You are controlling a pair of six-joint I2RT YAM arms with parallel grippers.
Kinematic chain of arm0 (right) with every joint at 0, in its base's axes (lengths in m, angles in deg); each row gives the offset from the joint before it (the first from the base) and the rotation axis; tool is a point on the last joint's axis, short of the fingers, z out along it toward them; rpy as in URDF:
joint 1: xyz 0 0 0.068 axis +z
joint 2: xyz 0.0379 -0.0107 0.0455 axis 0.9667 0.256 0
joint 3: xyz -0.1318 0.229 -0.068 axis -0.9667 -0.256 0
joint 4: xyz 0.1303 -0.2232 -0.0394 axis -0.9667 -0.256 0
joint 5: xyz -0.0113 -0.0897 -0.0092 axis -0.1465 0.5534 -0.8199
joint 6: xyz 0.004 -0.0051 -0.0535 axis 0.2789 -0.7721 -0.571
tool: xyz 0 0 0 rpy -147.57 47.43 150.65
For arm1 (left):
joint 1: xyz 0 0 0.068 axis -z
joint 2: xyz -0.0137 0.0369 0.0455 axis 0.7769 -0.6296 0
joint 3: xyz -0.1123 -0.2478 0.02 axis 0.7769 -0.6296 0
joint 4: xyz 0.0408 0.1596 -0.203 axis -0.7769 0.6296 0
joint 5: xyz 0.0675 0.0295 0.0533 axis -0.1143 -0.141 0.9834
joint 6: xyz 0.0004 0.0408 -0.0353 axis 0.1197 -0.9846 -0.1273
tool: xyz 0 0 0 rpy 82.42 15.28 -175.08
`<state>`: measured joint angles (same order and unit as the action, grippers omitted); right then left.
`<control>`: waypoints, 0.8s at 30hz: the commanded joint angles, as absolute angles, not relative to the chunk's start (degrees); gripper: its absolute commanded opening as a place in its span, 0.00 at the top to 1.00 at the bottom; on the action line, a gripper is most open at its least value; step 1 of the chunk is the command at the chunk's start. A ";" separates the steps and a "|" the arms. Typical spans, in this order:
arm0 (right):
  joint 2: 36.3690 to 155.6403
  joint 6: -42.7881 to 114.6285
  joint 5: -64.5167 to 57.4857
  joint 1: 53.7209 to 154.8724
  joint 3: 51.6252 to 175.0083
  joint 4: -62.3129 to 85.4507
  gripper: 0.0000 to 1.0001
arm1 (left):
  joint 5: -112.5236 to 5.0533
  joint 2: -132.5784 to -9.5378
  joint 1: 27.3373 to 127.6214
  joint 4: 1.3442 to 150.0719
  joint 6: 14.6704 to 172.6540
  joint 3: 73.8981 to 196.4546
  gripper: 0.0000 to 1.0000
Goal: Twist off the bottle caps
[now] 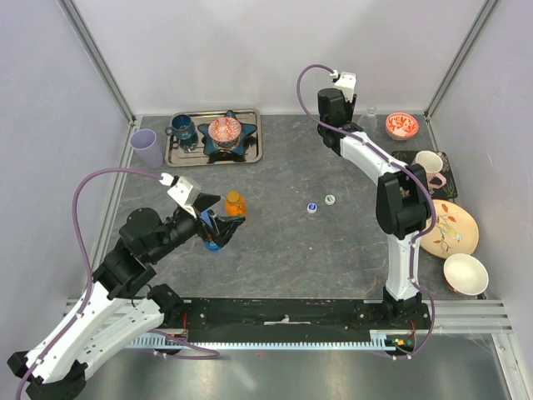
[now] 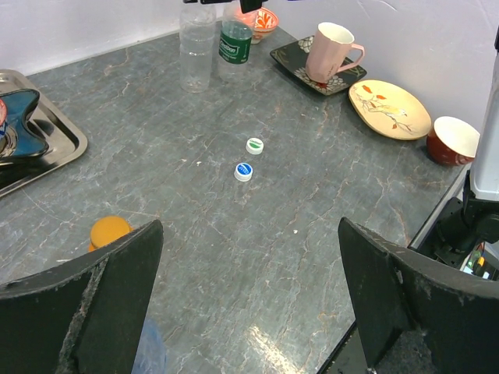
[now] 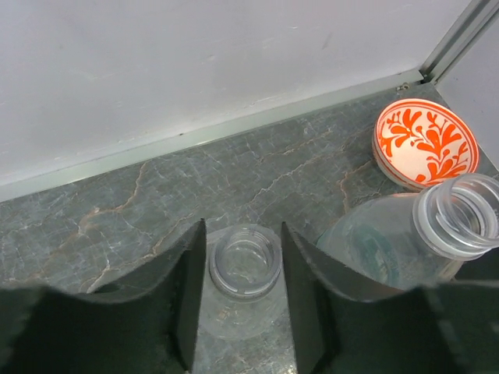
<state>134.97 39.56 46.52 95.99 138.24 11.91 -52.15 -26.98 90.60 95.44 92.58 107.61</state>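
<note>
A white-and-blue round plastic cap (image 1: 311, 208) and a white-and-green cap (image 1: 331, 200) lie side by side on the grey desk (image 1: 283, 258). An orange cap (image 1: 235, 197) tops a small bottle (image 1: 234, 209) further left.

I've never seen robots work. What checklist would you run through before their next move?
1. Jaws of the left gripper open: ok.
2. Both the white-green cap and white-blue cap off, lying on the table: ok.
3. Is the orange cap off: not ok, it looks still on its bottle beside the left gripper.
4. Is the blue cap off: cannot tell, mostly hidden under the left gripper.
5. Grip of the right gripper on the open bottle neck it straddles: cannot tell.
</note>
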 commanded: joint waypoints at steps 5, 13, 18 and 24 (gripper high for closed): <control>132.52 41.06 45.26 95.91 138.67 8.91 0.34 | -53.91 -26.76 90.44 94.51 92.54 107.22 0.01; 131.12 42.11 44.82 95.91 140.34 7.95 0.27 | -54.35 -26.76 90.44 94.42 93.07 107.74 0.01; 128.92 42.73 44.73 95.91 141.30 6.89 0.24 | -54.44 -26.77 90.44 94.60 93.24 108.01 0.01; 122.16 45.80 43.50 96.52 142.01 0.05 0.21 | -53.74 -26.77 90.44 95.30 92.98 108.36 0.01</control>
<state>130.14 42.80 44.22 95.94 138.26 4.26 -53.51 -26.98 90.60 95.46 92.63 107.61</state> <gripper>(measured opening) 0.786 0.993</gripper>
